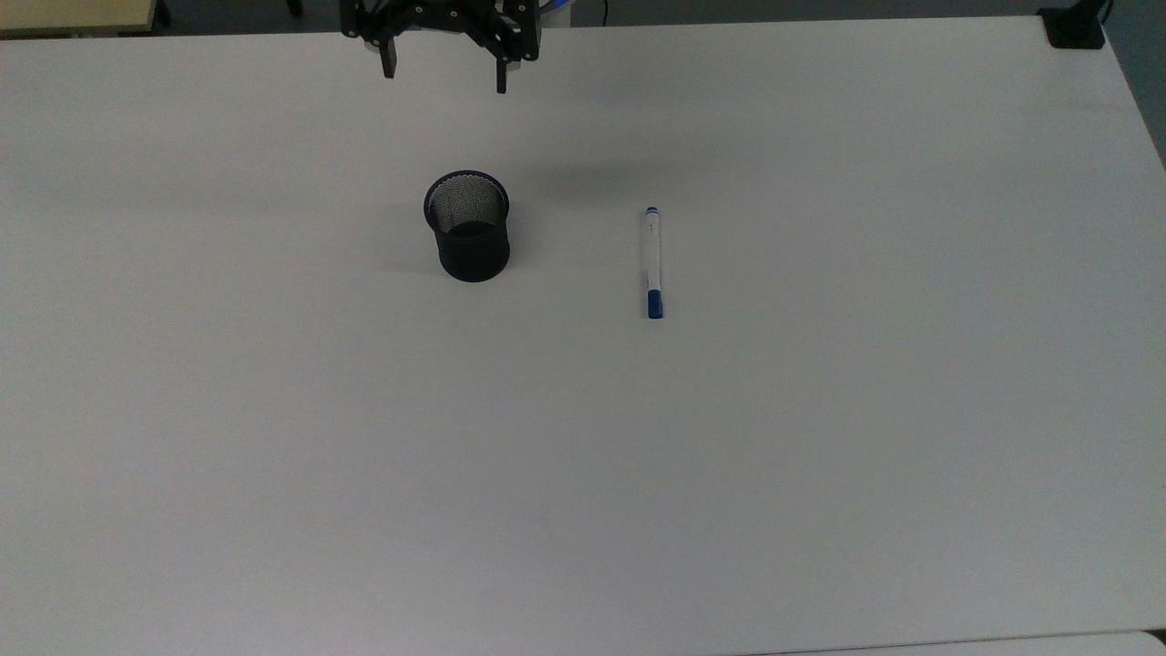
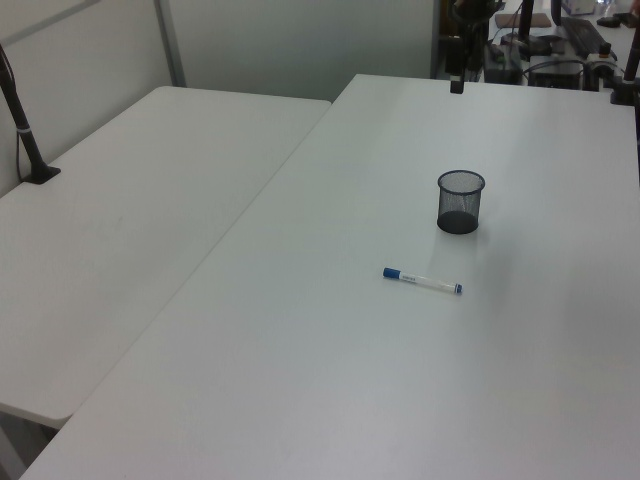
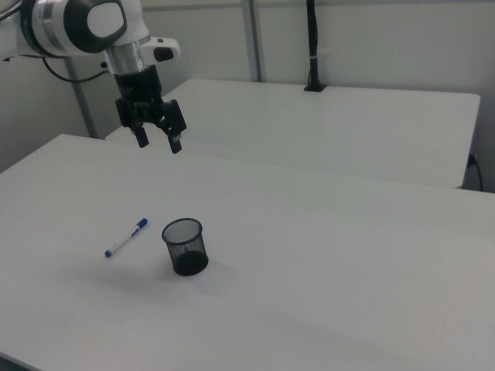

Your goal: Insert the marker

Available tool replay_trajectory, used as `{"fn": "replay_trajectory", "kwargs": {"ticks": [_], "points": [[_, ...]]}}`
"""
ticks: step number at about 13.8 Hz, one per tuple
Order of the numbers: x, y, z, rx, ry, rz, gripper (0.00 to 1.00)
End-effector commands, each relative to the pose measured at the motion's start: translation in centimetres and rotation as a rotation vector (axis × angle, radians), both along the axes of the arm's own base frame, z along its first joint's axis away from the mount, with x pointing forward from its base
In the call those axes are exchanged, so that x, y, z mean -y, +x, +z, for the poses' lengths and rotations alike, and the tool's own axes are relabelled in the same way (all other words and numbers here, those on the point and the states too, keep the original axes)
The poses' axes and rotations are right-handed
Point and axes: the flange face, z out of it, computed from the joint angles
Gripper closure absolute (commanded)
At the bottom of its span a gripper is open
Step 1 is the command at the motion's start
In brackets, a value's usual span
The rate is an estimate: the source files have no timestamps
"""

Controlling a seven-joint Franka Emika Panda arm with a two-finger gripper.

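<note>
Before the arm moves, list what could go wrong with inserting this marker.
The marker lies flat on the table, so the open gripper, hovering high, may scrape the surface or roll it away. The mesh cup stands loose and looks light; a tilted marker catching its rim could tip it.

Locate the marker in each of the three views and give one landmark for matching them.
Top view: the marker lies right of centre, pointing up and down the picture.
Left view: the marker lies near the middle, below the cup.
Right view: the marker lies at lower left, slanted.
Shared landmark: the black mesh cup, standing upright, apart from the marker.
</note>
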Motion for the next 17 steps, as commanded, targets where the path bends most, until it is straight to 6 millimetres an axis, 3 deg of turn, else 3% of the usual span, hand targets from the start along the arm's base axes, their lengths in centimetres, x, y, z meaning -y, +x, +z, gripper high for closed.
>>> {"fn": "replay_trajectory", "kwargs": {"ticks": [1, 12, 14, 17], "points": [[0.2, -0.8, 0.4, -0.016, 0.013, -0.002, 0.0], [0.0, -0.5, -0.1, -0.021, 0.013, 0.006, 0.0], [-1.0, -0.2, -0.7, -0.027, 0.014, 0.024, 0.0], [-5.6, 0.5, -2.2, -0.027, 0.015, 0.097, 0.0]]}}
